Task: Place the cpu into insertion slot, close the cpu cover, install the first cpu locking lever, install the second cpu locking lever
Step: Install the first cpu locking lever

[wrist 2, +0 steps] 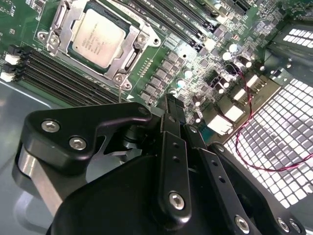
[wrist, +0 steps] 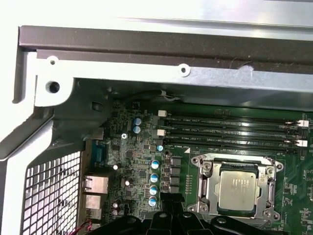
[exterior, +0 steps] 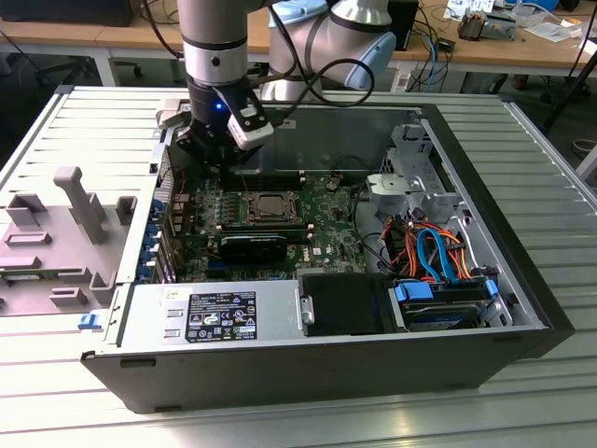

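The cpu (exterior: 271, 205) (wrist 2: 99, 37) (wrist: 237, 188) lies flat in its socket on the green motherboard (exterior: 326, 229), dull silver top up. The cpu cover (wrist 2: 131, 53) (wrist: 203, 182), a silver frame, lies down around it. My gripper (exterior: 220, 155) (wrist 2: 174, 108) (wrist: 171, 199) hangs shut with nothing between its fingers. It is a little above the board, beside the socket toward the case's rear wall and the exterior view's left. I cannot tell how the locking levers stand.
The open black case (exterior: 522, 280) walls in the board. A power supply (exterior: 215, 317) fills the front and a drive cage (exterior: 448, 299) with orange and blue cables stands at the exterior view's right. Memory slots (wrist: 230, 129) flank the socket. A grey fixture (exterior: 75, 205) stands outside on the left.
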Action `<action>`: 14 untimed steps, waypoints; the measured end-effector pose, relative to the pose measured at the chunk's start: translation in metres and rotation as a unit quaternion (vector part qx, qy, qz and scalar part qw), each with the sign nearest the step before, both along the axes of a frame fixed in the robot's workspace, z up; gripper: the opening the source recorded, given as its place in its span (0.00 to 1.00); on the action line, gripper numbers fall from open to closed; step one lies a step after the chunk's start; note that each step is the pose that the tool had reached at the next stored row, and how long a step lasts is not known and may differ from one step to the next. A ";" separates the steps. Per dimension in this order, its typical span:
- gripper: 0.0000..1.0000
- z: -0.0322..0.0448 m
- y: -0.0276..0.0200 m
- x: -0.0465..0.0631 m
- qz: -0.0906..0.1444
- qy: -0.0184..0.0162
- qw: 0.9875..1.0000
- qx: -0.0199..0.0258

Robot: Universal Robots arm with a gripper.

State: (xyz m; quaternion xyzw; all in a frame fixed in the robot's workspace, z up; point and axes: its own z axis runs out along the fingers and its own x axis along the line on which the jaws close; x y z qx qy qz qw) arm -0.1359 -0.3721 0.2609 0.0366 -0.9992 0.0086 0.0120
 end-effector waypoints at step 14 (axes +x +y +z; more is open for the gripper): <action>0.11 -0.0001 0.0018 -0.009 0.000 0.000 1.000 0.000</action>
